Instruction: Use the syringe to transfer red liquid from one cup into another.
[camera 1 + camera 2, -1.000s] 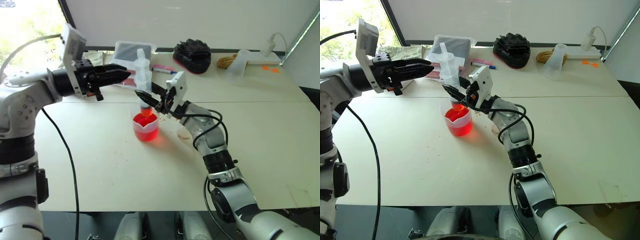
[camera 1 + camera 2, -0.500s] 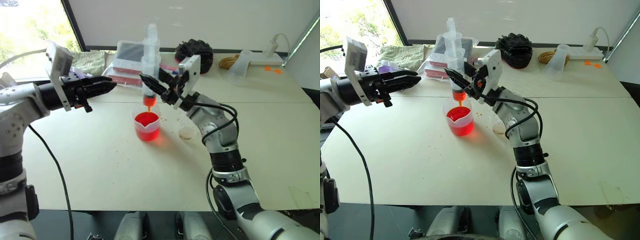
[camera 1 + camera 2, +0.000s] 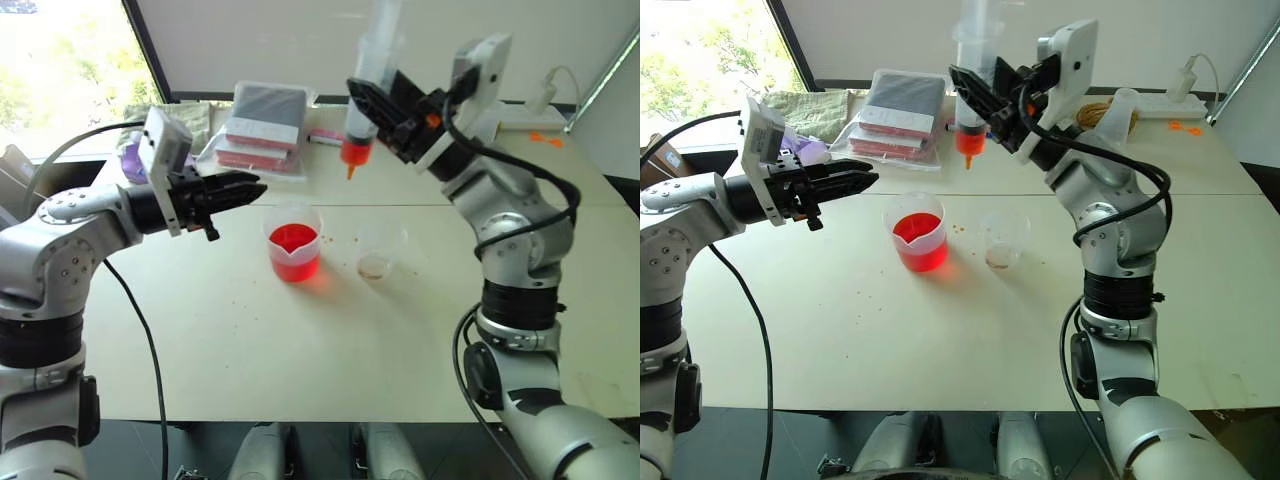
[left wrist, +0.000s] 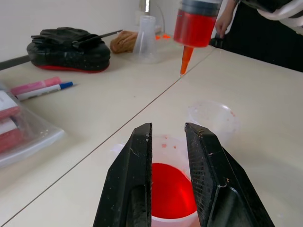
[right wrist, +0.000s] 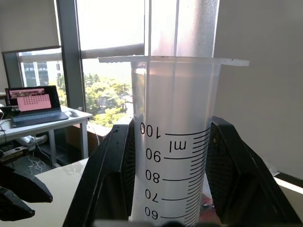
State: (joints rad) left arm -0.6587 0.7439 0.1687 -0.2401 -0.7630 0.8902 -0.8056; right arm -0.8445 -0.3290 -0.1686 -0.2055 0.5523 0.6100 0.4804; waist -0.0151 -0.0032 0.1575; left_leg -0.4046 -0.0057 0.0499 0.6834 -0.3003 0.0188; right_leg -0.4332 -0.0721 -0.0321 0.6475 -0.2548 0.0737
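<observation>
Table (image 3: 300,360) first: spouted cup (image 3: 293,251) of red liquid (image 3: 292,240), small plain cup (image 3: 380,250) just beside it. Right gripper (image 3: 385,110) clamped on loaded syringe (image 3: 362,120), held high. Left gripper (image 3: 245,187) slightly open, empty. Best to centre tip over plain cup, lower, then press slowly.

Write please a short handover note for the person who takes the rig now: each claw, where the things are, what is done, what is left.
Right claw: shut on the syringe, held upright above the table, orange tip down, red liquid inside.
Left claw: slightly open, empty, hovering level beside the spouted cup.
Spouted cup holds red liquid; the plain cup stands to its right, nearly empty.
Done: liquid drawn up, syringe lifted out.
Left: bring the tip over the plain cup and press the plunger.
</observation>
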